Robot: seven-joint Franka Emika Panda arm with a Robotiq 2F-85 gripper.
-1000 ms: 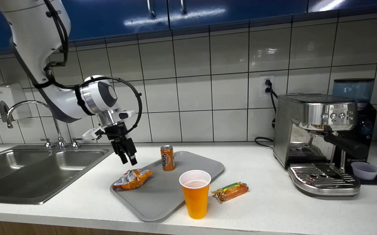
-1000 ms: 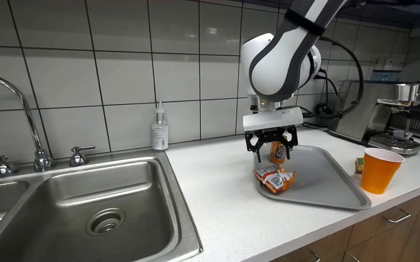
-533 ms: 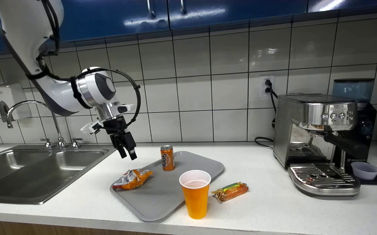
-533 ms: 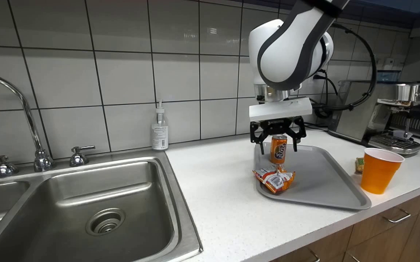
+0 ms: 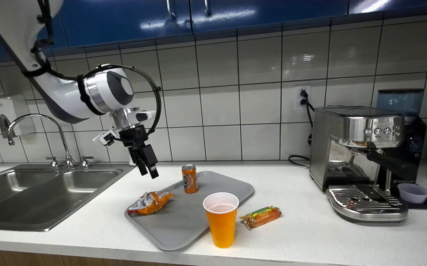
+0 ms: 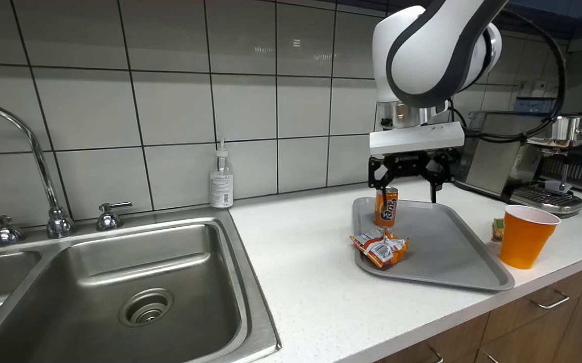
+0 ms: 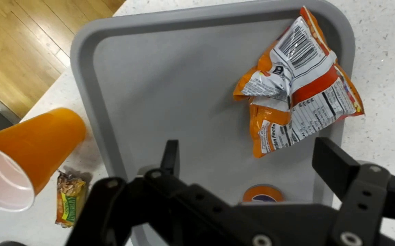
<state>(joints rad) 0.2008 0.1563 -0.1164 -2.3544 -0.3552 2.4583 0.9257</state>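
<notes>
Below my gripper (image 7: 248,153), the wrist view shows a gray tray (image 7: 163,109), snack bag (image 7: 303,82) on its corner, can (image 7: 263,193) nearby; the fingers (image 7: 171,155) stand wide apart, empty, and I'd move slowly lest the can tip. In an exterior view, coffee machine (image 5: 361,127) on white counter (image 5: 331,240); in an exterior view, sink (image 6: 248,292) beside tiled wall (image 6: 245,108).

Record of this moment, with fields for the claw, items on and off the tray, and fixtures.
Claw: jaws apart, holding nothing, above the tray
Can: upright on the tray
Bag: lying at a corner of the tray
Cup: upright on the counter, beside the tray
Bar: lying on the counter, near the cup
Coffee machine: on the counter
Sink: double-basin, set into the counter
</notes>
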